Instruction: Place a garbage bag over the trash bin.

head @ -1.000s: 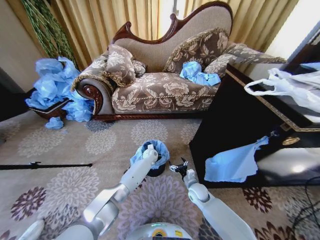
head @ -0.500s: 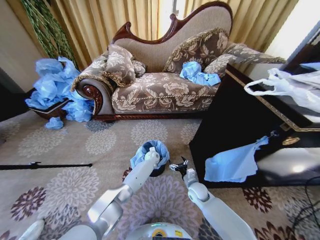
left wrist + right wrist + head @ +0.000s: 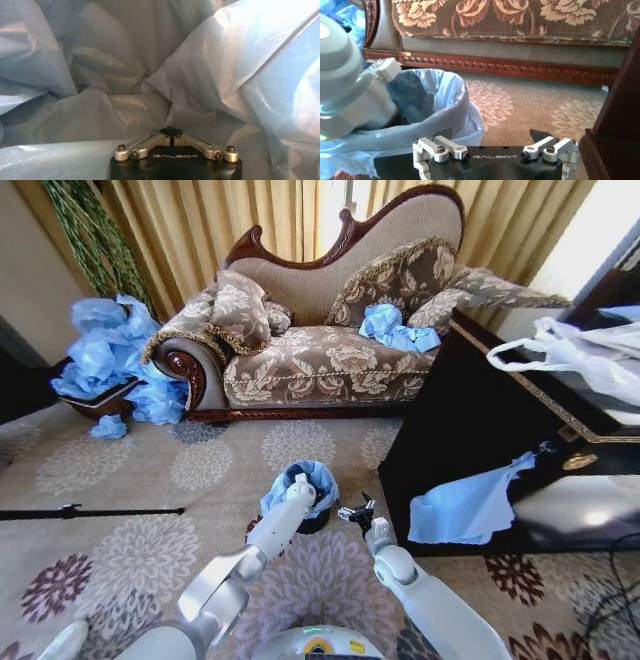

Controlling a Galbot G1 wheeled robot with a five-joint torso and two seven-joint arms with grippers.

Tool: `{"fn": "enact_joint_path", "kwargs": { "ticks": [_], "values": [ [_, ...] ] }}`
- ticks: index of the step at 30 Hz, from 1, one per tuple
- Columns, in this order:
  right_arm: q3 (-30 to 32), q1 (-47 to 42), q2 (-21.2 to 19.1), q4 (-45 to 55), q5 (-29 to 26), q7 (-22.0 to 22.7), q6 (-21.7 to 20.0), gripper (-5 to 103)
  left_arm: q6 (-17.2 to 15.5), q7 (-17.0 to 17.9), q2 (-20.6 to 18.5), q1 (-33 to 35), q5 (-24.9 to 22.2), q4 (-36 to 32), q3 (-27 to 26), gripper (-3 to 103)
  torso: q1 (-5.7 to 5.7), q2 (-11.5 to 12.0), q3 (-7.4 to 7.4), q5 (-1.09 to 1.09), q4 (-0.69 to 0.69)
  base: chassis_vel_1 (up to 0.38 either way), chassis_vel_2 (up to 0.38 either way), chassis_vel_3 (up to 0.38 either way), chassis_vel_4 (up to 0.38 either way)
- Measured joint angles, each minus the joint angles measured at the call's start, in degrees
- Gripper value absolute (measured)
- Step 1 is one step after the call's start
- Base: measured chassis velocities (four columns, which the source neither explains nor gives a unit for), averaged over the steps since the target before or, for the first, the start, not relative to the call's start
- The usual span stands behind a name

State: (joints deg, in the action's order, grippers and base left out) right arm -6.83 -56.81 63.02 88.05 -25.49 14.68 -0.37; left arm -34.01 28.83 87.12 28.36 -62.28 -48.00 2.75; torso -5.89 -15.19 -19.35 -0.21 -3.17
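The light blue garbage bag (image 3: 320, 477) lines the small black trash bin (image 3: 313, 523) on the carpet, its rim folded over the bin's edge. My left arm (image 3: 272, 530) reaches down into the bin. There the left gripper (image 3: 172, 132) is shut, with crumpled bag film (image 3: 100, 75) all around it and nothing visibly pinched. My right gripper (image 3: 353, 511) hovers open just right of the bin. In the right wrist view its fingers (image 3: 440, 134) stand spread beside the bag's rim (image 3: 447, 93), not touching it, and the left arm (image 3: 350, 93) enters the bag.
A tall dark cabinet (image 3: 470, 410) stands close on the right, with a blue bag (image 3: 465, 505) hanging on its front and a white handled bag (image 3: 570, 350) on top. The sofa (image 3: 320, 360) is behind, blue bags (image 3: 110, 360) are piled far left, and a black rod (image 3: 90, 511) lies on the carpet.
My left arm has sunk slightly deeper into the bag-lined bin, its elbow shifting a little. The right gripper has stayed beside the bin.
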Motion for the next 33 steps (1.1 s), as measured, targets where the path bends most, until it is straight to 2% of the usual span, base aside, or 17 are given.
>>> {"fn": "enact_joint_path", "kwargs": {
  "ticks": [1, 5, 14, 18, 22, 24, 25, 26, 27, 28, 30, 31, 33],
  "values": [
    [0.0, 0.0, 0.0, 0.1, 0.0, 0.1, 0.0, 100, -0.4, 0.6, -0.4, 0.6, 0.0, -1.4, -0.3, 0, -0.01, 0.0, 0.00, 0.01, 0.03, 0.000, 0.000, 0.000, 0.000],
    [-0.2, 0.0, 0.1, 0.7, 0.0, 0.4, -0.2, 100, -1.3, 2.0, -1.9, 2.2, -0.1, -6.1, -1.3, 0, 0.00, 0.0, 0.00, 0.00, 0.01, 0.000, 0.000, 0.000, 0.000],
    [-0.2, -0.4, 0.1, 1.3, 0.3, 0.4, -0.2, 100, -0.6, 0.3, -4.2, 3.9, -1.3, -11.6, -1.6, 0, 0.00, 0.0, 0.01, 0.01, 0.00, 0.000, 0.000, 0.000, 0.000],
    [-0.2, -0.6, -0.1, 1.8, 0.3, 0.5, -0.2, 100, -0.6, 0.8, -5.3, 5.6, -1.5, -16.5, -1.6, 0, 0.00, 0.0, 0.01, 0.00, -0.01, 0.000, 0.000, 0.000, 0.000],
    [-0.2, -0.8, -0.3, 2.5, 0.3, 0.5, -0.2, 100, 0.8, 1.2, -8.9, 8.9, -1.6, -27.1, -1.6, 0, 0.00, 0.0, 0.01, 0.00, 0.01, 0.000, 0.000, 0.000, 0.000],
    [-0.2, -0.8, -0.3, 2.5, 0.3, 0.5, -0.2, 100, 0.8, 1.2, -8.9, 8.9, -1.6, -27.1, -1.6, 0, 0.00, 0.0, 0.01, 0.00, 0.01, 0.000, 0.000, 0.000, 0.000],
    [-0.1, -0.9, -0.3, 2.8, 0.3, 0.6, -0.2, 100, 1.5, 0.5, -10.2, 10.2, -1.1, -30.8, -1.9, 0, 0.01, 0.0, 0.02, 0.00, -0.01, 0.000, 0.000, 0.000, 0.000],
    [0.0, -1.1, -0.3, 3.8, 0.2, 0.9, -0.2, 100, 5.1, -2.6, -13.3, 13.6, 1.0, -39.1, -2.8, 0, 0.01, 0.0, 0.02, 0.01, 0.00, 0.000, 0.000, 0.000, 0.000],
    [0.2, -1.3, -0.3, 4.3, 0.2, 1.0, -0.2, 100, 7.1, -4.9, -14.9, 15.8, 2.8, -43.1, -3.5, 1, 0.01, 0.0, 0.03, 0.00, 0.00, 0.000, 0.000, 0.000, 0.000],
    [0.2, -1.3, -0.3, 4.3, 0.2, 1.0, -0.2, 100, 7.1, -4.9, -14.9, 15.8, 2.8, -43.1, -3.5, 1, 0.01, 0.0, 0.03, 0.00, 0.00, 0.000, 0.000, 0.000, 0.000],
    [0.7, -2.0, -0.8, 5.3, 0.1, 1.1, -0.2, 100, 10.5, -8.6, -17.9, 20.1, 7.8, -49.3, -5.2, 12, 0.01, 0.0, 0.02, 0.00, 0.02, 0.000, 0.000, 0.000, 0.000],
    [0.7, -2.0, -0.8, 5.3, 0.1, 1.1, -0.2, 100, 10.5, -8.6, -17.9, 20.1, 7.8, -49.3, -5.2, 12, 0.01, 0.0, 0.02, 0.00, 0.02, 0.000, 0.000, 0.000, 0.000],
    [1.8, -3.1, -1.5, 6.4, -0.2, 1.2, -0.1, 100, 14.0, -11.1, -20.6, 24.1, 16.3, -54.2, -6.5, 23, 0.01, 0.0, 0.03, 0.00, 0.00, 0.000, 0.000, 0.000, 0.000]
  ]
}}
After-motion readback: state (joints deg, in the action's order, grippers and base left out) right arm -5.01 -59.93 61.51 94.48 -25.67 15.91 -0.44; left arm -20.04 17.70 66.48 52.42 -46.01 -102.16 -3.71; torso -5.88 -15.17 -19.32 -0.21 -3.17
